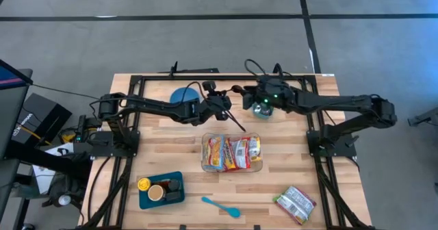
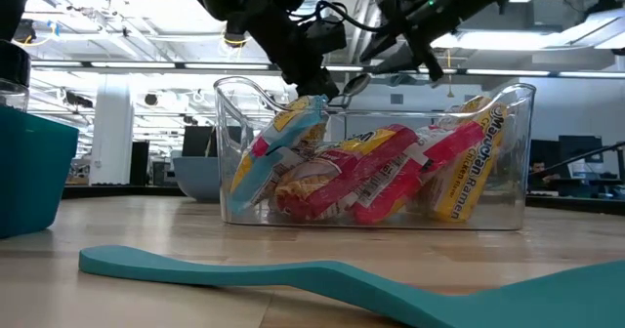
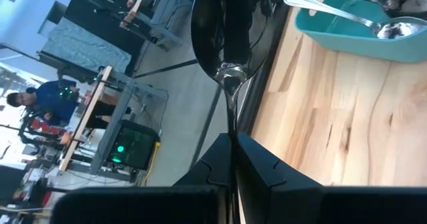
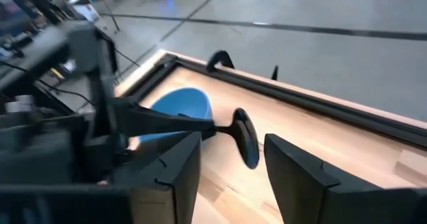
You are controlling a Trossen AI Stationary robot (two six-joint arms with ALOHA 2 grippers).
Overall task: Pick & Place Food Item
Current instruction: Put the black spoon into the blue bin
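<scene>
A clear plastic container (image 1: 254, 167) in the middle of the table holds several red and yellow ramen packets (image 2: 381, 172). My left gripper (image 1: 222, 110) hangs just beyond the container's far edge, shut on a black spoon (image 1: 236, 122). My right gripper (image 4: 233, 164) stands open close by on the right, its fingers pointing at the spoon's bowl (image 4: 245, 139) without touching it. In the low view both grippers hover above the container's rim (image 2: 391, 92). My left gripper pinches the black spoon's handle (image 3: 232, 127) between its two shut fingers, with the handle running along the fingers. The spoon's bowl (image 3: 230, 31) sticks out beyond the fingertips, lifted clear of the table and pointing toward my right gripper.
A blue bowl (image 1: 183, 94) sits at the far side behind the left arm. A teal tray (image 1: 145, 197) with small items lies near left, a teal spatula (image 1: 220, 206) at the near edge, and another food packet (image 1: 295, 204) near right.
</scene>
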